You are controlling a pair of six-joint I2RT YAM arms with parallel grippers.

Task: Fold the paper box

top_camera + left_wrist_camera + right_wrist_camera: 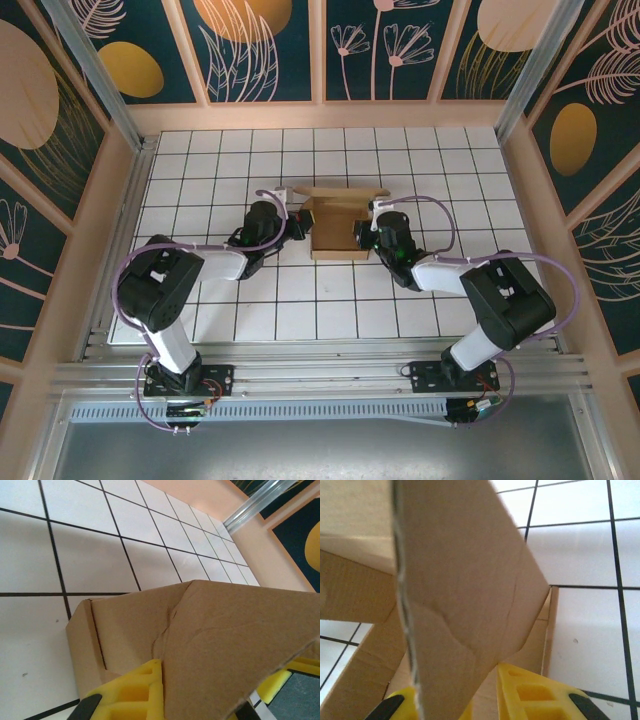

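Folding side flaps | paper box sits mid-table, half-formed | my left gripper and right gripper each straddle 1 flap, clamped or not I cannot tell | I should swing both inward together, evenly, so the base lies flat.

A flap of the paper box hides the gap of the left pincer behind it and runs off the right edge. A blurred flap likewise masks the right pincer, so their grips stay unclear.
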